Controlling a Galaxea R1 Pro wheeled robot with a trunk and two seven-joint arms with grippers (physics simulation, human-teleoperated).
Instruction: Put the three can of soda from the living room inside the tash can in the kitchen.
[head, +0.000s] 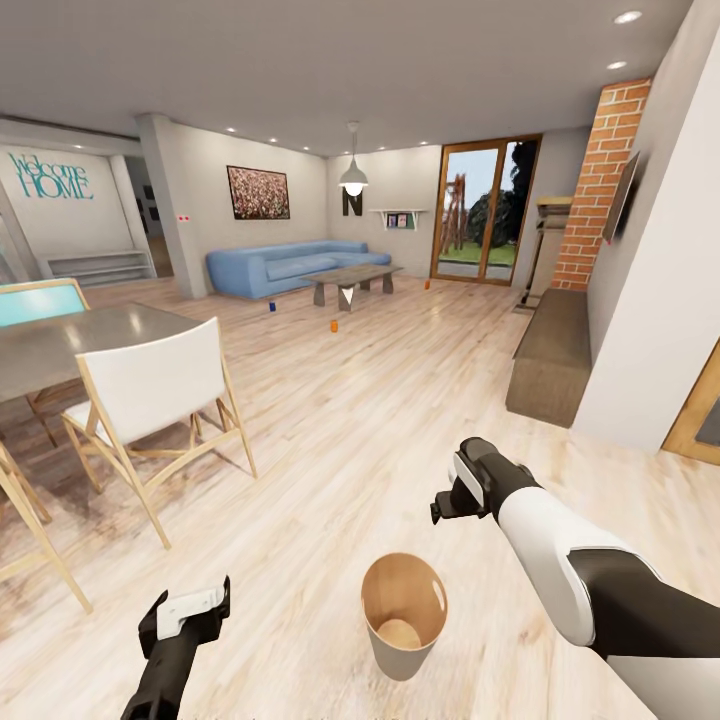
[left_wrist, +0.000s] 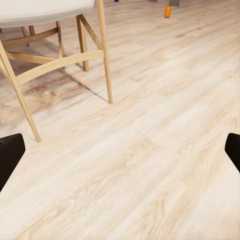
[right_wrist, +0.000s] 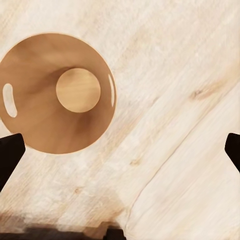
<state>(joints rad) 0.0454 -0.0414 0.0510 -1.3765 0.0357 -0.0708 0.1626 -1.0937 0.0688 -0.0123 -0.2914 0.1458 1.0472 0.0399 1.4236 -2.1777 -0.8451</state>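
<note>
Standing on the light wood-plank floor (head: 400, 420) of a big open living room, looking across it. Pale grey-white trash can (head: 404, 614) sitting upright on the planks right up close, between the two arms, tan inside showing and nothing in it. Right claw (head: 447, 500) hanging above and just to the right of the bin, fingers spread wide with nothing between them; from the right wrist camera, straight down into the round bin mouth (right_wrist: 55, 92), off to one side of the spread fingertips (right_wrist: 10, 152). Left claw (head: 205, 605) low on the left of the bin, also wide open and holding nothing, dark fingertips (left_wrist: 9, 155) far apart at the frame edges over bare planks. Sodas way off on the floor at the far end: dark blue can (head: 271, 307) in front of the blue corner sofa (head: 285, 265), one orange can (head: 334, 325) near the low grey-brown table (head: 352, 275), other orange can (head: 427, 284) over by the wood-framed glass doors (head: 485, 210). Same nearer orange can (left_wrist: 167, 11) tiny in the left wrist camera, past the white chair (head: 160, 395) with pale wooden legs. Grey dining counter (head: 70, 345) behind that chair, brick column (head: 600, 180) on the right wall.
</note>
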